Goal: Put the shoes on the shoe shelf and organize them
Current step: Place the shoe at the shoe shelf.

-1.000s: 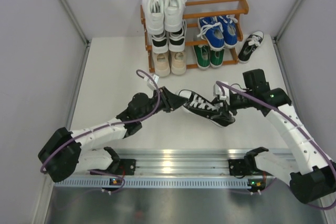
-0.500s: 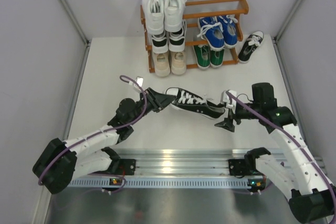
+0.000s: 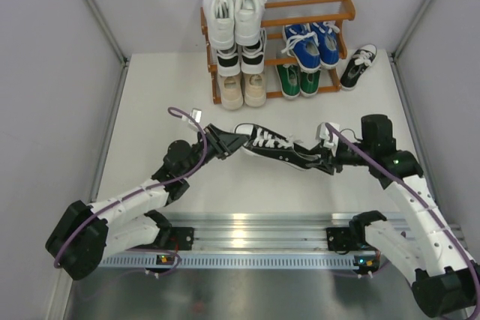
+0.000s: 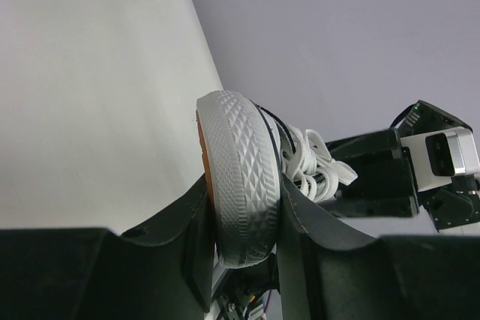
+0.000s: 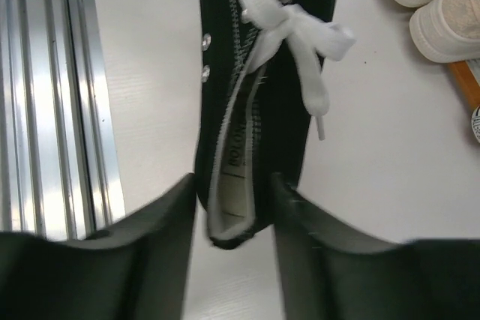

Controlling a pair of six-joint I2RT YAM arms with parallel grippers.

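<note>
A black sneaker [image 3: 274, 148] with white laces hangs level above the table between my two grippers. My left gripper [image 3: 229, 142] is shut on its white rubber toe; in the left wrist view the toe cap [image 4: 240, 177] is wedged between my gripper's [image 4: 244, 200] jaws. My right gripper [image 3: 322, 159] is at the heel, where its jaws [image 5: 232, 185] are closing on the sides of the heel collar [image 5: 247, 185]. The shoe shelf [image 3: 345, 5] stands at the back. It holds a white pair [image 3: 234, 9], a black pair [image 3: 241, 59], a beige pair [image 3: 242, 89], a blue pair [image 3: 311, 44] and a green pair [image 3: 298, 79].
Another black sneaker [image 3: 358, 65] lies on the table just right of the shelf. A metal rail [image 3: 247, 226] runs along the near edge by the arm bases. Grey walls close in the left and right sides. The beige toes [image 5: 442, 5] show in the right wrist view.
The right gripper dropped off the heel, then came back and is closing on it. The left gripper shifted the sneaker left and towards the shelf, and it now lies more level.
</note>
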